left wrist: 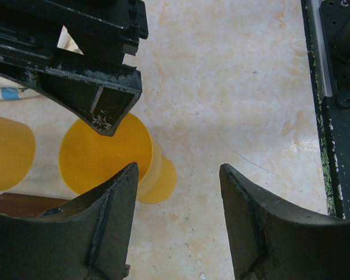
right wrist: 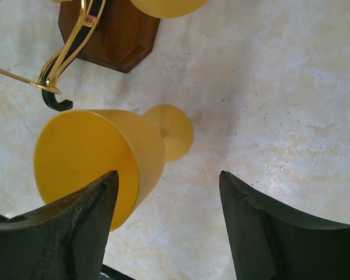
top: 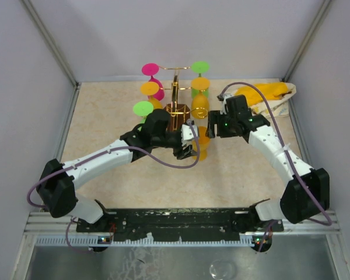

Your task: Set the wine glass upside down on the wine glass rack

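Observation:
A yellow wine glass point(top: 203, 142) stands upright on the table just in front of the wine glass rack point(top: 175, 93), a gold wire stand on a brown wooden base point(right wrist: 114, 35). My left gripper point(top: 190, 149) is open beside the glass. In the left wrist view the glass point(left wrist: 105, 154) reaches into the left of the gap, partly behind the left finger. My right gripper point(top: 212, 127) is open on the glass's other side. In the right wrist view the glass point(right wrist: 93, 154) sits by the left finger, partly in the gap. Part of the glass and bare table show between the fingers of both my left gripper point(left wrist: 179, 168) and my right gripper point(right wrist: 169, 175).
Pink point(top: 150, 69), orange point(top: 150, 88) and green point(top: 143, 108) glasses hang upside down on the rack's left arms, with green point(top: 200, 67) and orange point(top: 200, 83) ones on its right. A yellow bag point(top: 268, 93) lies at the back right. Walls enclose three sides of the table.

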Robot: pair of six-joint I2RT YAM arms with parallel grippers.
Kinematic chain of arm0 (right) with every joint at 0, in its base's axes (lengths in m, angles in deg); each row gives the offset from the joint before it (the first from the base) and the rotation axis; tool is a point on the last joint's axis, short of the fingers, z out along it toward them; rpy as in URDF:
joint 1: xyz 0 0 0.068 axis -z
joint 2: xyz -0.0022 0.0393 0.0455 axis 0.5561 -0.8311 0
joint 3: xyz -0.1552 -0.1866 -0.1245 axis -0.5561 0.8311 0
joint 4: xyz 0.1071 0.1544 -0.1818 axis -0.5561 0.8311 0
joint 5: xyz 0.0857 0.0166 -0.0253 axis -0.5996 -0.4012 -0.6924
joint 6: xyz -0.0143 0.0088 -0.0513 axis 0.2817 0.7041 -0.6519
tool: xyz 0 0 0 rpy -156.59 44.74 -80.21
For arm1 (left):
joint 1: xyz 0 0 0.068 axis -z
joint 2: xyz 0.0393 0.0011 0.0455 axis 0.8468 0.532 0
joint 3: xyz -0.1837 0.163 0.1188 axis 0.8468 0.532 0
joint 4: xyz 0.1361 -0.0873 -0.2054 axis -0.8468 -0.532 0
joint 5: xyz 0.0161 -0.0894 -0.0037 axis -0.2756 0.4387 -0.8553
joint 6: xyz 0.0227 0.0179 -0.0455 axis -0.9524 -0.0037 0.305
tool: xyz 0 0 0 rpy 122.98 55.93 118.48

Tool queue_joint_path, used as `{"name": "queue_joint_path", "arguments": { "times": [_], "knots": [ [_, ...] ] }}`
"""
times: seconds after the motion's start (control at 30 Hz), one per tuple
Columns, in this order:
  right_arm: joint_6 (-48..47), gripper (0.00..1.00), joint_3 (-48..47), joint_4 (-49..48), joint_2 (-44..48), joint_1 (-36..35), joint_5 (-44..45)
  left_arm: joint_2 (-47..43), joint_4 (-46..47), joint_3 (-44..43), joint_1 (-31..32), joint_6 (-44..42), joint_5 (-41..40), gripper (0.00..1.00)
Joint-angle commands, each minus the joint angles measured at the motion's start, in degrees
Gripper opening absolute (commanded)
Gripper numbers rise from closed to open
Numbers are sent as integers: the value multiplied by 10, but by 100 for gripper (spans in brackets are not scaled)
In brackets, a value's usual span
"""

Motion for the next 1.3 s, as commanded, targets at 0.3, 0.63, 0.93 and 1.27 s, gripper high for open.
{"name": "queue_joint_path", "arguments": {
  "times": [0.3,0.63,0.93,1.27],
  "knots": [
    [-8,31,-2,-24,-15,-11,26,1,-1,-18,3,6,12,64],
    [-32,0,-25,25,-6,-11,127,9,12,-35,3,17,25,65],
    [-66,0,-89,104,35,62,291,61,70,-157,3,110,38,68],
    [-121,0,-163,71,47,77,360,46,179,-209,2,184,162,70]
  ]
}}
